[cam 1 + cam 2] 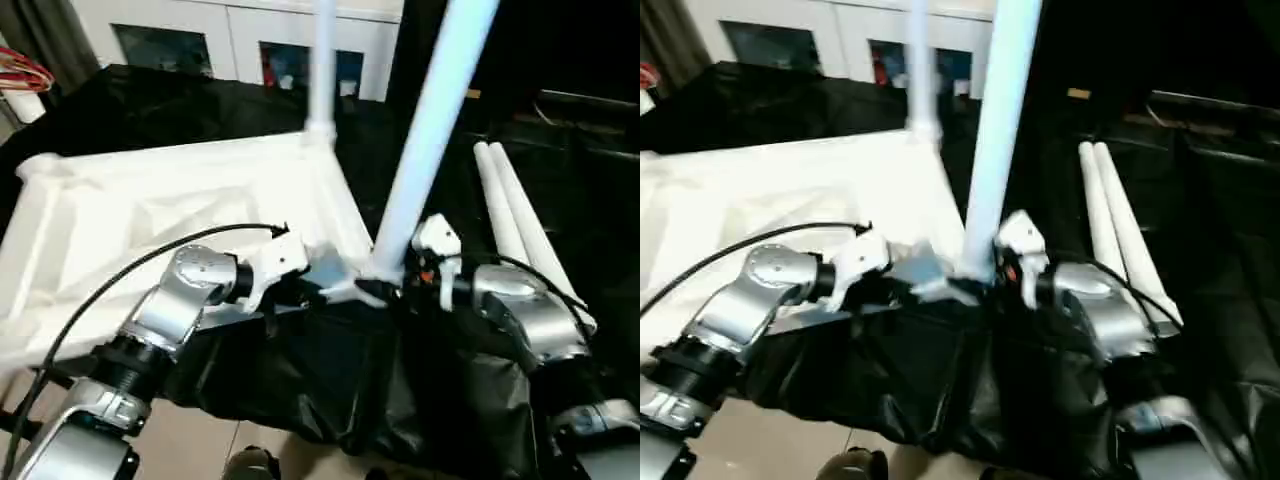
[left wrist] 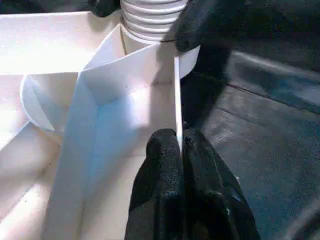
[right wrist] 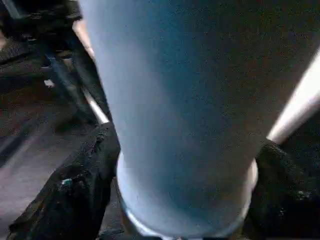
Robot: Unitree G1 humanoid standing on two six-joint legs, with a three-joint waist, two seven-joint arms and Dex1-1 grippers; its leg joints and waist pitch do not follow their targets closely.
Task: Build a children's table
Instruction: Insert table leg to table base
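Black fingers of the left tool (image 2: 182,150) are lying closest, clenched on a thin upright rib of the table top (image 1: 150,215), just beside the near corner socket (image 2: 150,30). Seen from the head, that tool (image 1: 305,285) is reaching in from the left along the near edge of the top, a black cable (image 1: 120,275) arching over its silver forearm.

Across the same corner the right tool (image 3: 185,190) is sitting with its two fingers spread on either side of the base of the near leg (image 1: 430,130), one black finger (image 3: 85,185) at each flank of the tube; whether the pads are pressing on it I cannot tell. This leg is standing in the near corner socket and tilting away to the right as it rises.

Farther back, a second leg (image 1: 323,65) is standing upright in the far corner socket. The top is lying upside down, ribbed side up, on a bench draped in black cloth (image 1: 330,380), which is hanging in folds over the near edge below both tools.

To the right, well apart from the top, two loose legs (image 1: 515,215) are lying side by side, touching, on the dark cover. Behind everything a white cabinet (image 1: 230,40) with glass doors is standing against the wall.
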